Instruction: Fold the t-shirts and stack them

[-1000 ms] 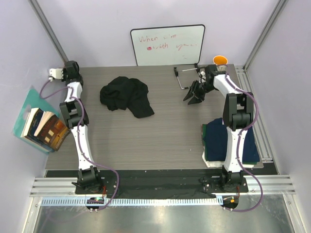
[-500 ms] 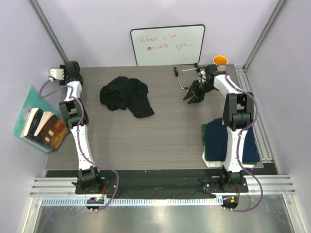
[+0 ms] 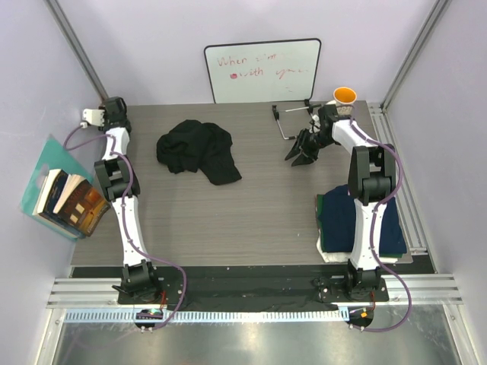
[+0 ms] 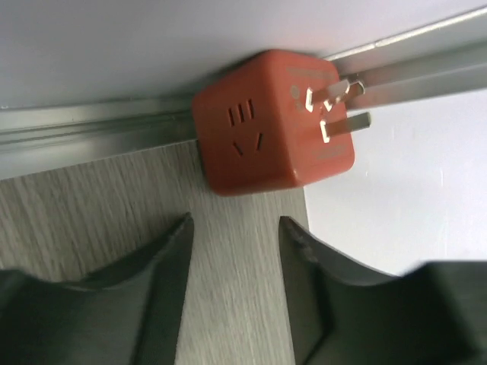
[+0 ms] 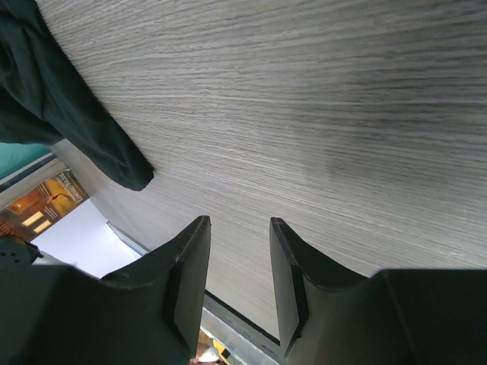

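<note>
Near right edge of the counter [image 3: 251, 220]: a folded stack of t-shirts [image 3: 338, 217] is sitting there, navy one on top, a green edge and a white layer showing underneath, partly hidden behind the right arm. Off the left side, some books [image 3: 67, 199] are leaning together on a teal sheet, not on the counter.

Further back, left of centre, the black t-shirt [image 3: 196, 150] is lying crumpled in a heap, unfolded, well apart from the stack.

The right claw [image 5: 239, 222] is hovering over bare counter in the far right part, released, jaws apart and gripping nothing; a corner of the black t-shirt is showing off to one side in its wrist view, not touching it.

The left claw [image 4: 234, 222] is sitting at the far left corner, also released, nothing between its jaws. It is pointing at an orange-red plug cube [image 4: 274, 125] resting against the metal rail just beyond its tips.

At the back wall a whiteboard [image 3: 262, 70] is leaning, with an orange cup [image 3: 345, 95] to its right.
</note>
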